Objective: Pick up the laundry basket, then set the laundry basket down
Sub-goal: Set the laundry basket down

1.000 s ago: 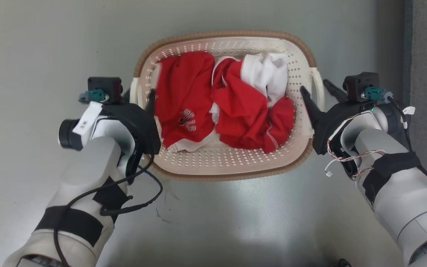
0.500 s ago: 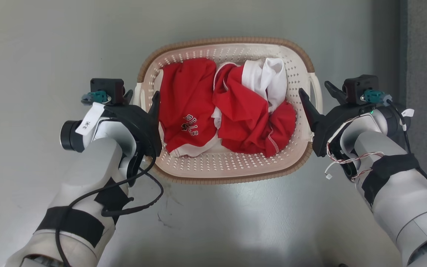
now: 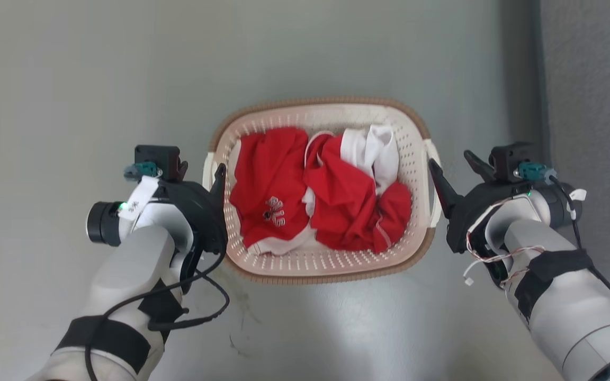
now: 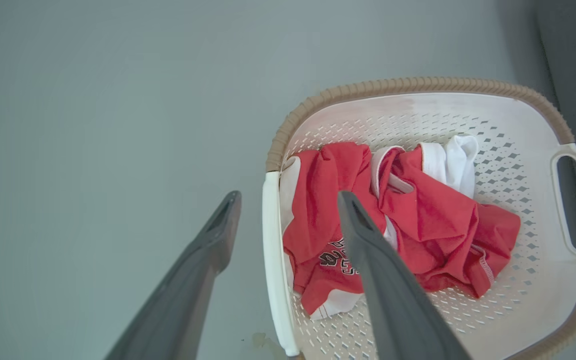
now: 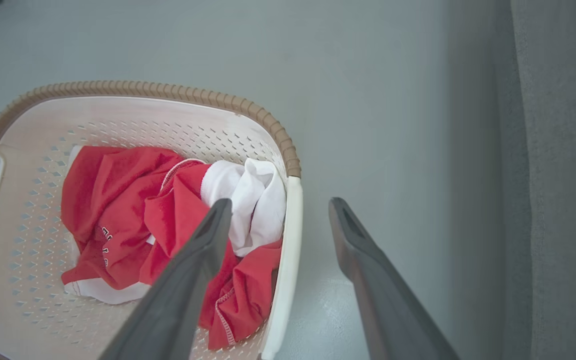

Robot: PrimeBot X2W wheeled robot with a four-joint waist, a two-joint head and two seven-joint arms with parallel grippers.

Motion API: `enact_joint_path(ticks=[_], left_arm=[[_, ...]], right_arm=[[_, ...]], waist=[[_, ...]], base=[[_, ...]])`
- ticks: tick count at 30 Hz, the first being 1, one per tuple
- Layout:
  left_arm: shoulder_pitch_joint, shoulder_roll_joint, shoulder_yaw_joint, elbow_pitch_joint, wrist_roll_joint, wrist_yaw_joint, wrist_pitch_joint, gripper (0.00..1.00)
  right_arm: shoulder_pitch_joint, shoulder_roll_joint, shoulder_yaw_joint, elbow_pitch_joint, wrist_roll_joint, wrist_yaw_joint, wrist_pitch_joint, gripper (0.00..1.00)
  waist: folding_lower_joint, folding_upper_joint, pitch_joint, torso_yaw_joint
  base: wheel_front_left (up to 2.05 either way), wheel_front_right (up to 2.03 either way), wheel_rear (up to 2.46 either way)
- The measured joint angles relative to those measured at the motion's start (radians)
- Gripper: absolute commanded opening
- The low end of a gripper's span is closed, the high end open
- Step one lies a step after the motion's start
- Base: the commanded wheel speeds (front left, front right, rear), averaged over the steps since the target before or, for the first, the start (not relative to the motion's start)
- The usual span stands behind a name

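The laundry basket (image 3: 315, 101), cream with a brown woven-look rim, stands on the grey floor with red and white clothes (image 3: 326, 196) in it. My left gripper (image 3: 202, 169) is open, its fingers spread above the basket's white left handle (image 4: 270, 250); one finger is over the floor, the other over the clothes. My right gripper (image 3: 449, 159) is open too, spread above the right handle (image 5: 288, 240). Neither gripper touches the basket. The wrist views show the left gripper (image 4: 289, 196), the right gripper (image 5: 281, 202) and the rim (image 4: 418, 84) (image 5: 143, 89).
A darker grey textured strip (image 3: 591, 106) runs along the right side, close to my right arm. Bare grey floor (image 3: 72, 79) lies on the other sides of the basket, with a dark scuff (image 3: 239, 312) in front of it.
The head view has risen, so the basket looks smaller and lower. Both open grippers have lifted from around the handles to above them; the basket stays on the floor.
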Motion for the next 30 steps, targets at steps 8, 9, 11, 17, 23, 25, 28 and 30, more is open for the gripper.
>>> enact_joint_path(ticks=[8,9,11,17,23,25,28,30], left_arm=[[0.059,0.000,-0.015,0.002,0.004,0.000,-0.059,1.00],[0.066,0.000,-0.019,0.003,0.004,0.000,-0.065,1.00],[0.082,0.000,-0.019,0.003,0.004,0.000,-0.078,1.00],[0.121,0.001,-0.017,0.004,0.005,0.000,-0.106,1.00],[0.174,0.024,-0.013,-0.006,0.012,0.005,-0.122,1.00],[0.190,0.030,-0.011,-0.014,0.012,0.008,-0.123,1.00],[0.205,0.038,-0.004,-0.038,0.013,0.013,-0.123,1.00],[0.217,0.042,0.008,-0.063,0.013,0.018,-0.123,1.00]], right_arm=[[0.060,-0.002,-0.015,0.005,0.015,0.000,-0.010,1.00],[0.066,-0.002,-0.016,0.005,0.016,0.000,-0.010,1.00],[0.079,-0.001,-0.017,0.005,0.017,0.000,-0.014,1.00],[0.118,0.000,-0.023,-0.002,0.024,0.000,-0.017,1.00],[0.160,0.002,-0.029,-0.025,0.024,0.000,-0.018,1.00],[0.173,0.002,-0.038,-0.042,0.024,0.000,-0.018,1.00],[0.191,-0.003,-0.049,-0.065,0.024,-0.002,-0.018,1.00],[0.205,-0.009,-0.056,-0.083,0.024,-0.008,-0.018,1.00]], waist=[[-0.0001,0.0000,-0.118,-0.003],[-0.0001,0.0000,-0.131,-0.003],[-0.0001,0.0000,-0.158,-0.003],[-0.0001,-0.0001,-0.236,-0.005],[-0.0002,0.0000,-0.309,-0.010],[-0.0002,0.0001,-0.332,-0.013],[-0.0002,0.0000,-0.364,-0.017],[-0.0001,0.0000,-0.384,-0.020]], base=[[0.00,0.00,0.00],[0.00,0.00,0.00],[0.00,0.00,0.00],[0.00,0.00,0.00],[0.00,0.00,0.00],[0.00,0.00,0.00],[0.00,0.00,0.00],[0.00,0.00,0.00]])
